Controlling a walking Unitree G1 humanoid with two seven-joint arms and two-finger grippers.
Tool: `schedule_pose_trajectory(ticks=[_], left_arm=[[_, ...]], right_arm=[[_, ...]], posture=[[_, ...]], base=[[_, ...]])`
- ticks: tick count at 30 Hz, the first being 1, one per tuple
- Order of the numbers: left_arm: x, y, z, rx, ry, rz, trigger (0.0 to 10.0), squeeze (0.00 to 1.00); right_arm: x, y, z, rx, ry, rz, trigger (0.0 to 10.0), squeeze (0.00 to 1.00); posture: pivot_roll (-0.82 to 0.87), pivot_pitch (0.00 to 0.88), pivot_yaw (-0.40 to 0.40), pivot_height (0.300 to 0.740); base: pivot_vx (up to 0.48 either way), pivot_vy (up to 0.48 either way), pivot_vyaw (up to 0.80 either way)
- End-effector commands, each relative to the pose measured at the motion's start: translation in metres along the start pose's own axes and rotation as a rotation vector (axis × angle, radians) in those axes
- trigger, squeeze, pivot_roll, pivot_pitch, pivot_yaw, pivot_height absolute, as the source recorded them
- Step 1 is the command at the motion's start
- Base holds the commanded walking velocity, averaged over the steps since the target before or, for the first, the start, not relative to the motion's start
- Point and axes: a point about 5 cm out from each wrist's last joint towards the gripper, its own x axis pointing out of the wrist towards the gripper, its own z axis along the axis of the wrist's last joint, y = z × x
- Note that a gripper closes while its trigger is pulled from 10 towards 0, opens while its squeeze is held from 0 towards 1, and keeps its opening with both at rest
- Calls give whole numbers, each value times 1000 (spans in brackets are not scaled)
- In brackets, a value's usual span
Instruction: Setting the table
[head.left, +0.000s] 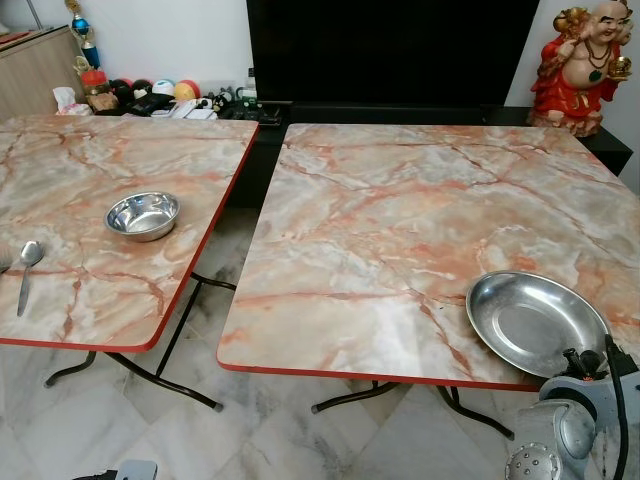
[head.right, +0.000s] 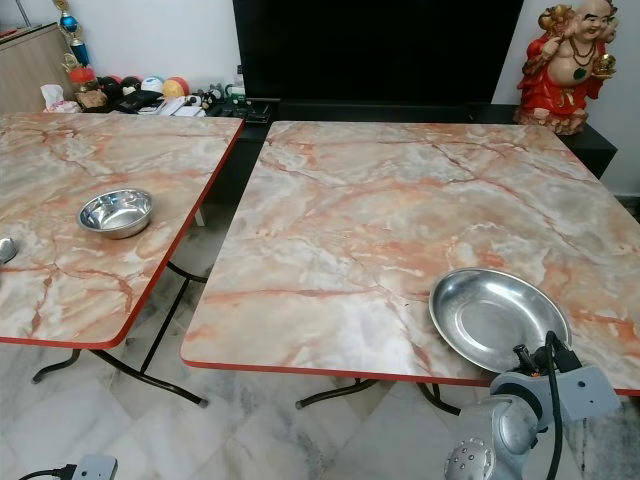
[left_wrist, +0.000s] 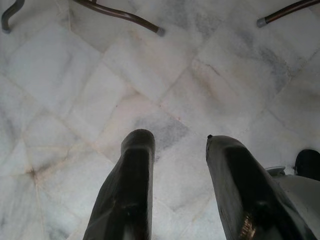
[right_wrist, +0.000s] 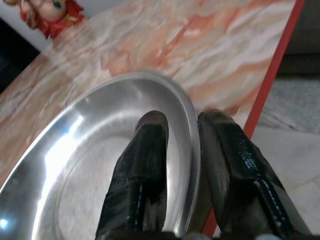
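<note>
Marble-patterned, red-edged surface (head.left: 400, 240) on the right is carrying one steel plate (head.left: 535, 320) at its near edge. The right pincer (right_wrist: 182, 125) is open around that plate's rim, one finger inside, one outside. On the neighbouring left surface (head.left: 90, 170) a steel bowl (head.left: 143, 214) and spoon (head.left: 27, 270) are waiting. The left pincer (left_wrist: 177, 150) is hanging spread over the floor. Setting looks barely begun.

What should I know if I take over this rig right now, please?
Right gripper: partly open around the rim of the steel plate, which lies at the near edge of the right table.
Left gripper: open, idle above the floor.
Steel bowl and spoon lie on the left table.
Done: plate is on the table. Left: draw the right gripper away, probably bring bowl and spoon over.
</note>
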Motion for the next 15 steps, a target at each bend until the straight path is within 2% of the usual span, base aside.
schedule_pose_trajectory(ticks=[1,9,10,11,15], left_arm=[[-1,1,-4,14,18,0,10000,0],[-1,1,-4,11,17,1,10000,0],[-1,1,-4,9,17,2,10000,0],[-1,1,-4,7,16,4,10000,0],[-1,1,-3,-6,15,8,10000,0]], right_arm=[[0,0,7,3,-35,-17,10000,0],[2,-3,13,-2,-77,-43,10000,0],[2,-2,17,-32,-105,-29,10000,0],[0,5,24,-109,-171,22,10000,0],[-3,20,31,-192,-231,125,10000,0]], posture=[[-28,42,8,740],[-28,41,7,740],[-28,40,8,740],[-27,39,8,740],[-37,39,11,740]], base=[[0,0,0],[0,0,0],[0,0,0],[0,0,0],[0,0,0]])
